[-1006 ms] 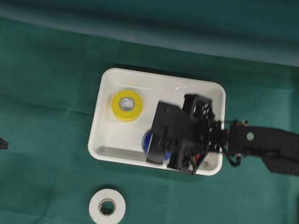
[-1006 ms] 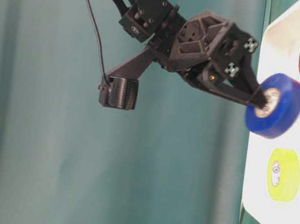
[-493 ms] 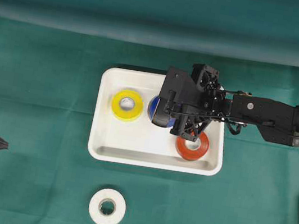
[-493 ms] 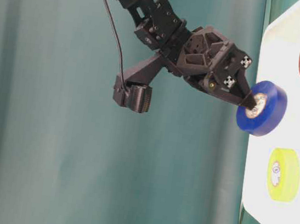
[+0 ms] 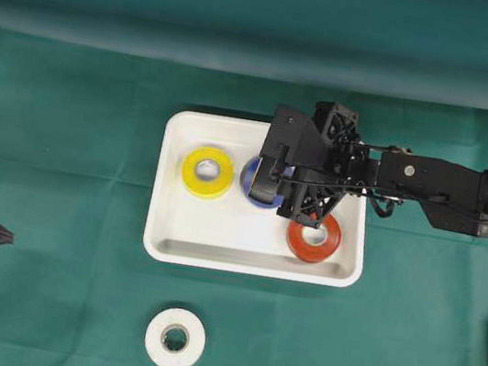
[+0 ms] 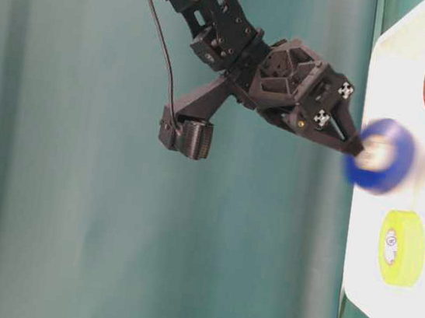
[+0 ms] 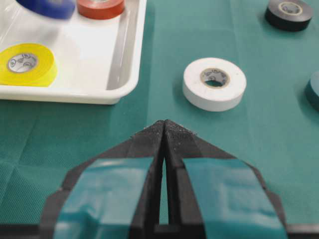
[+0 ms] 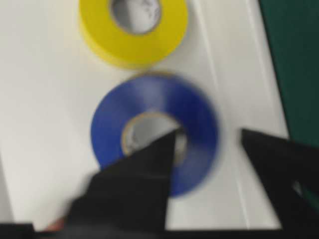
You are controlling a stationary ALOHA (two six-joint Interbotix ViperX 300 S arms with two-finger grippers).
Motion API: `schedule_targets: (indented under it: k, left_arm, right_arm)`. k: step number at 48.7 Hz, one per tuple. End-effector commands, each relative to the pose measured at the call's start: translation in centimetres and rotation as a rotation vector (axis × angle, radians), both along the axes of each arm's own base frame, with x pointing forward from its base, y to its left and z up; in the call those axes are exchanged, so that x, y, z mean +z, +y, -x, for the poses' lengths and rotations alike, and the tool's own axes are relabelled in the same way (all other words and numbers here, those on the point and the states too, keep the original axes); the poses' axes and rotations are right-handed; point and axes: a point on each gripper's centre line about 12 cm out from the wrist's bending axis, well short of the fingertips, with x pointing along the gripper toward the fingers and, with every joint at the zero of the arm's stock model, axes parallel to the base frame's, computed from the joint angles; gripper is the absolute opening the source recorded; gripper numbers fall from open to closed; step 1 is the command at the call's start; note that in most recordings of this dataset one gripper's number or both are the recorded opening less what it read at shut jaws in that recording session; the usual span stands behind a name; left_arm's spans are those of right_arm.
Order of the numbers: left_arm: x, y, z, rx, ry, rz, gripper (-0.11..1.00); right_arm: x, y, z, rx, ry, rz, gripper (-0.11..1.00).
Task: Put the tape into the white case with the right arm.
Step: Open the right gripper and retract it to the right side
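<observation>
Left gripper [image 7: 163,130]: nearest in the left wrist view, its two black fingers, with light-blue tape strips, pressed together tip to tip; it holds nothing and sits well above the green cloth [image 5: 40,299].
White tape roll [image 7: 214,83]: lies flat on the cloth just beyond the left fingertips, outside the tray, near its long rim.
Black tape roll [image 7: 289,14]: flat on the cloth farther off, at the upper right of the left wrist view, well apart from the white roll.
Dark roll at right edge [image 7: 313,90]: only a sliver shows; colour and kind cannot be told.
White case [image 5: 161,235]: a shallow glossy tray with rounded corners, resting on the cloth mid-table.
Yellow tape roll [image 5: 208,172]: flat inside the case, toward its left half.
Red tape roll [image 5: 313,238]: flat inside the case, near the lower right corner, partly under the right arm.
Blue tape roll [image 8: 155,132]: inside the case outline, between the yellow and red rolls, just beside the yellow one; blurred in both the table-level and wrist views, so whether it rests on the case floor cannot be told.
Right gripper [image 8: 208,144]: fingers spread apart; one tip sits over the blue roll's core hole, the other outside its rim, with clear white gaps showing, so the roll is not pinched.
</observation>
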Motion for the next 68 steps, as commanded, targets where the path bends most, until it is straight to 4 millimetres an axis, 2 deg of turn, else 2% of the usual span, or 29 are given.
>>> schedule_targets:
  k: [1, 6, 8, 12, 20, 32, 42, 51, 68]
  left_arm:
    - [0.5, 0.0, -0.1, 0.002, -0.014, 0.0, 0.0]
    - [0.5, 0.0, -0.1, 0.002, -0.014, 0.0, 0.0]
    - [0.5, 0.0, -0.1, 0.003, -0.014, -0.001, 0.0]
    - [0.5, 0.0, -0.1, 0.002, -0.014, 0.0, 0.0]
    - [0.5, 0.0, -0.1, 0.002, -0.014, 0.0, 0.0]
    - [0.5, 0.0, -0.1, 0.001, -0.012, 0.0, 0.0]
    - [0.5, 0.0, -0.1, 0.003, -0.014, -0.001, 0.0]
    - [0.5, 0.0, -0.1, 0.003, -0.014, -0.001, 0.0]
    - [0.5, 0.0, -0.1, 0.003, -0.015, -0.001, 0.0]
  right_arm:
    - [0.9, -0.1, -0.3, 0.005, -0.034, 0.009, 0.32]
    - [0.8, 0.0, -0.2, 0.009, -0.04, 0.006, 0.63]
    - [0.7, 0.1, -0.1, 0.01, -0.039, 0.005, 0.7]
    - [0.5, 0.1, 0.1, 0.007, -0.029, 0.001, 0.62]
    - [0.1, 0.6, 1.4, 0.004, -0.005, -0.004, 0.62]
    - [0.7, 2.3, 5.7, 0.003, -0.005, -0.011, 0.62]
    - [1.0, 4.3, 9.4, 0.027, -0.078, -0.025, 0.62]
    - [0.7, 5.9, 11.8, 0.067, -0.15, -0.034, 0.62]
    - [0.0, 7.7, 16.2, 0.07, -0.167, -0.034, 0.62]
